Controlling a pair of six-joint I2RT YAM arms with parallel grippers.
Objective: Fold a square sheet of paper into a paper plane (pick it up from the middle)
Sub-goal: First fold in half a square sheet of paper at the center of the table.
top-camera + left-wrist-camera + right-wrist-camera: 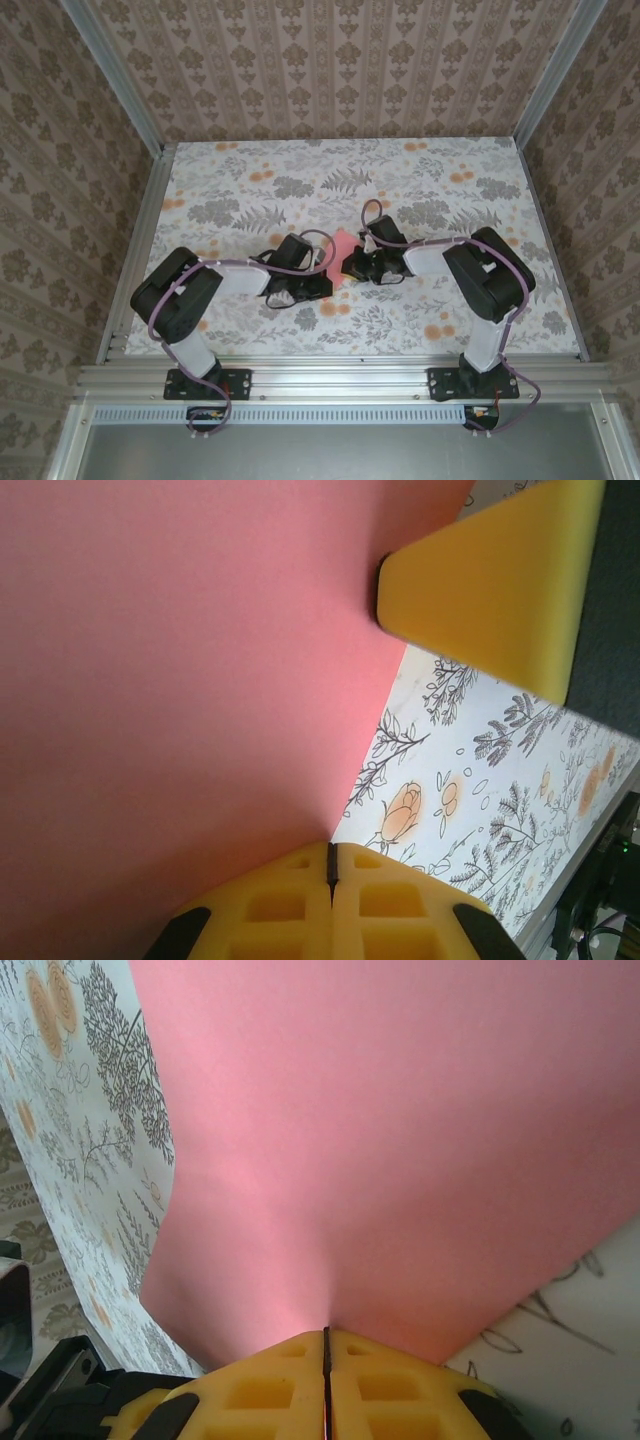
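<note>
The pink paper (pixel 343 246) stands lifted at the middle of the table, between my two grippers. In the left wrist view the paper (pixel 180 680) covers the left side, and its lower edge runs down into the slit of my left gripper (pixel 333 865), whose yellow jaws are pressed together on it. A yellow finger of the right gripper (pixel 490 580) touches the paper's far edge. My right gripper (pixel 326 1335) is shut on the paper (pixel 400 1140), which puckers where it enters the jaws. From above, the left gripper (pixel 328 273) and right gripper (pixel 353 268) nearly meet on either side of the paper.
The floral-print tabletop (pixel 250 190) stretches out around both arms, with aluminium rails at its sides and patterned walls beyond. The two arms reach inward from the near edge. The printed table surface (pixel 480 780) lies close beneath the paper.
</note>
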